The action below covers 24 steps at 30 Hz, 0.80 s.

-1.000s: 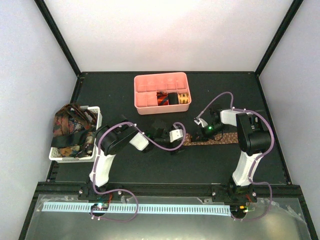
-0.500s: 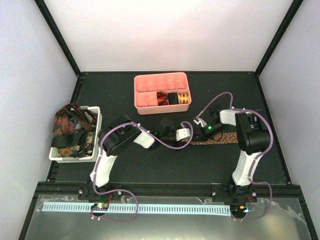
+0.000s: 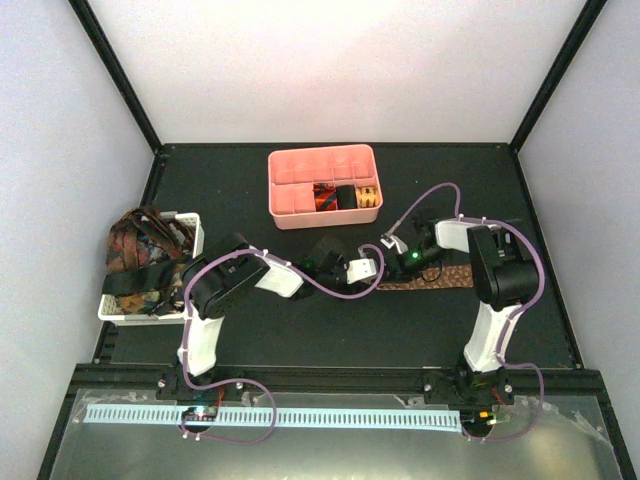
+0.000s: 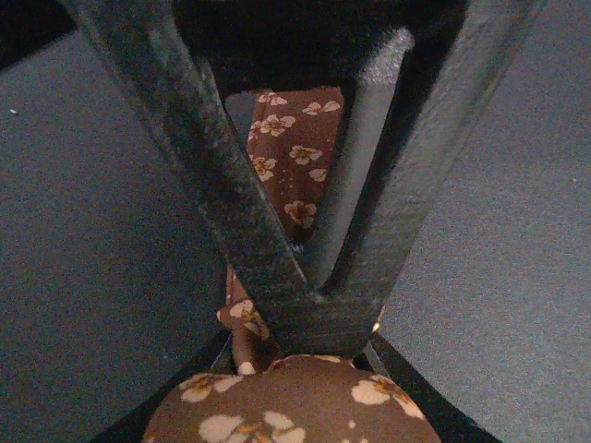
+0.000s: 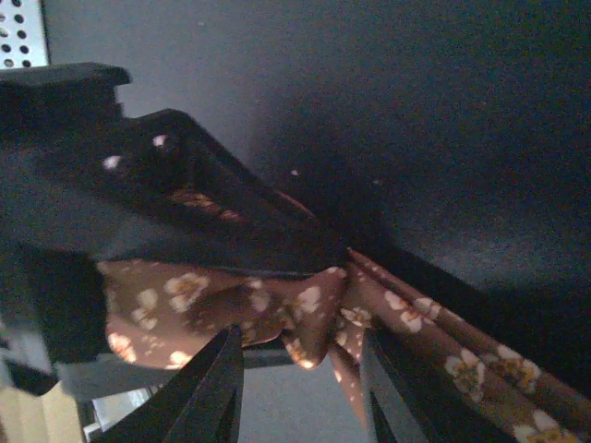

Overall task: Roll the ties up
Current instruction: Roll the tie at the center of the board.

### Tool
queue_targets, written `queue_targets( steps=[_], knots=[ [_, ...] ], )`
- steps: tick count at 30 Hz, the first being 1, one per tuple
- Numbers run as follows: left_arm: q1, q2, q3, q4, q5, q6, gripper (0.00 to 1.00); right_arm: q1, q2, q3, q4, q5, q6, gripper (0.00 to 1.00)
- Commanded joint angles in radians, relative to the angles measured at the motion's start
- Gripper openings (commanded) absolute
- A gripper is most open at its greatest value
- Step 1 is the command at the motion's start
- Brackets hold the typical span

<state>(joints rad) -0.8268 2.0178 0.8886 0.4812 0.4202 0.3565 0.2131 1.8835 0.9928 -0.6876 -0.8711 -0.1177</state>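
The brown flower-print tie (image 3: pixel 440 276) lies flat on the black table, right of centre, with its left end rolled up. My left gripper (image 3: pixel 372 268) reaches in from the left. In the left wrist view its jaws (image 4: pixel 305 365) are closed round the rolled end (image 4: pixel 295 411), and the flat tie (image 4: pixel 291 157) runs away behind the other arm's dark fingers (image 4: pixel 231 212). My right gripper (image 3: pixel 395 248) hovers over the same end. Its jaws (image 5: pixel 300 369) stand apart, with bunched tie fabric (image 5: pixel 277 305) hanging loose between them. More ties (image 3: pixel 140 255) are heaped in the basket.
A pink compartmented tray (image 3: pixel 300 195) stands at the back centre with rolled ties (image 3: pixel 345 197) in its right compartments. A white slotted basket (image 3: pixel 192 232) sits at the left edge. The two grippers are very close together above the tie's left end.
My left gripper moved right to the tie's rolled end and closed round it. My right gripper, shut a second ago, has opened.
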Motion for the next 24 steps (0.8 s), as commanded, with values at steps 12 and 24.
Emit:
queue_targets(
  steps=[12,24],
  knots=[
    [0.002,0.036,0.034,-0.226,-0.063,0.006,0.3,0.034,-0.037,-0.01,0.044,-0.14,0.057,0.46],
    [0.003,0.037,0.041,-0.241,-0.062,0.002,0.31,0.029,-0.031,-0.028,0.118,-0.062,0.103,0.02]
  ],
)
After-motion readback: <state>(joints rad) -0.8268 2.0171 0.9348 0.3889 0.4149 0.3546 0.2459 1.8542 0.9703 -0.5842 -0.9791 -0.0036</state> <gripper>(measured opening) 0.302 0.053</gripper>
